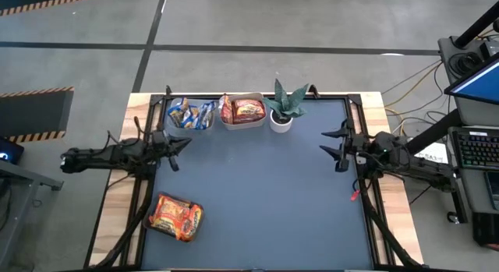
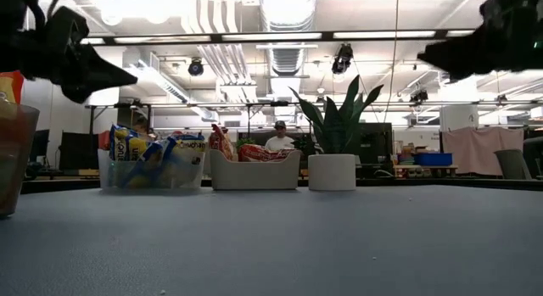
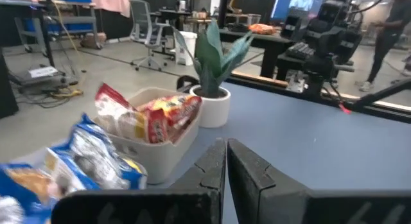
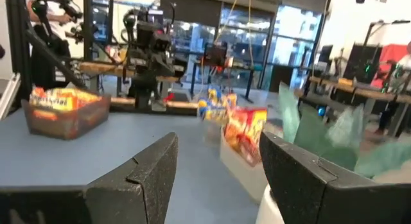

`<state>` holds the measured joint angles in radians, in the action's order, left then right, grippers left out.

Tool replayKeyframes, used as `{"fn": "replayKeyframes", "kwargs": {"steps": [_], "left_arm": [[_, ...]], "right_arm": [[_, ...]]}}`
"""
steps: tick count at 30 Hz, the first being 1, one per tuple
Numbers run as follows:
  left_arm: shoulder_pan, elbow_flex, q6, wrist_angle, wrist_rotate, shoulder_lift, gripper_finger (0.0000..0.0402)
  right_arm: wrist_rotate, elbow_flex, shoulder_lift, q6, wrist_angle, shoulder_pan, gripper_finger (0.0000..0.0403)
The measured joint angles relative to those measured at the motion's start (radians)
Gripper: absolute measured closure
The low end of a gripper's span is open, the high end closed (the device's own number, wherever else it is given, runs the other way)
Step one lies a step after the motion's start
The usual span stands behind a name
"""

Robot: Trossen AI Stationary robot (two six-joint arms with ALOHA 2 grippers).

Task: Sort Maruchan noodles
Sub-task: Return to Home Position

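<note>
All sorted: blue packets [image 1: 191,114] and red packets [image 1: 244,109] binned at worktop [image 1: 265,202] back edge, orange packets [image 1: 176,216] binned front-left. Left tool [image 1: 181,144] clenched, right tool [image 1: 334,145] released, both empty. Only parking the arms looks left.

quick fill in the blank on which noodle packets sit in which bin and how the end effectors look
1. The pale bin beside the plant holds ___ packets.
2. The clear bin holds ___ packets.
3. The dark bin, apart from the others, holds ___ packets.
4. The left end effector is shut; the right end effector is ___.
Missing words: red, blue, orange, open.
</note>
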<state>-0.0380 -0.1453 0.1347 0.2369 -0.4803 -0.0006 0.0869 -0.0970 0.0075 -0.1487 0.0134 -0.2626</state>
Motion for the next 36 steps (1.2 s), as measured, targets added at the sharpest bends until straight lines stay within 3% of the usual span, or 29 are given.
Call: {"fn": "replayKeyframes", "kwargs": {"steps": [4,9,14,20,28,36], "left_arm": [[0.000,0.069,0.009,-0.080,0.045,0.001,0.0402],[0.000,0.083,-0.014,-0.150,0.105,0.020,0.0402],[0.000,0.083,-0.013,-0.151,0.093,0.017,0.0402],[0.000,0.083,0.001,-0.142,0.047,0.029,0.0402],[0.000,0.083,0.004,-0.141,0.046,0.039,0.0402],[0.000,0.083,0.005,-0.141,0.045,0.039,0.0402]], "right_arm": [[-0.002,0.086,-0.001,0.017,0.064,0.000,0.0193],[-0.012,0.085,0.013,0.031,0.079,0.000,0.0193],[-0.123,0.085,0.015,0.100,0.053,0.000,0.0193],[-0.136,0.084,0.037,0.228,0.006,0.000,0.0193],[-0.139,0.084,0.079,0.053,0.002,0.000,0.0193],[-0.139,0.084,0.089,0.136,0.003,0.000,0.0193]]}}
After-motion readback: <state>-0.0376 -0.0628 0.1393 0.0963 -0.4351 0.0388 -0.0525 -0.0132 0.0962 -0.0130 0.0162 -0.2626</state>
